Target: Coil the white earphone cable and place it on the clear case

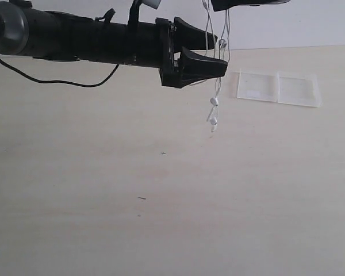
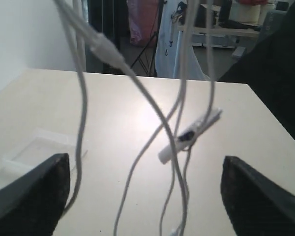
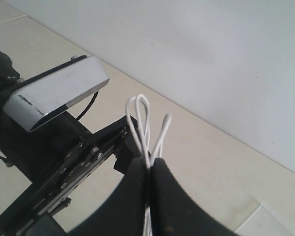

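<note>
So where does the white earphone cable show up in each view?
Exterior: white earphone cable hangs at top centre, earbuds dangling.
Left wrist: its strands hang inside the open left gripper.
Right wrist: loops stick out of the shut right gripper.
Shared landmark: clear case, exterior and left wrist.

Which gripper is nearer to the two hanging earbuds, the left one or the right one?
Left. The left gripper is open just above the earbuds, with the white earphone cable hanging between its jaws. The right gripper is shut on the cable higher up.
</note>
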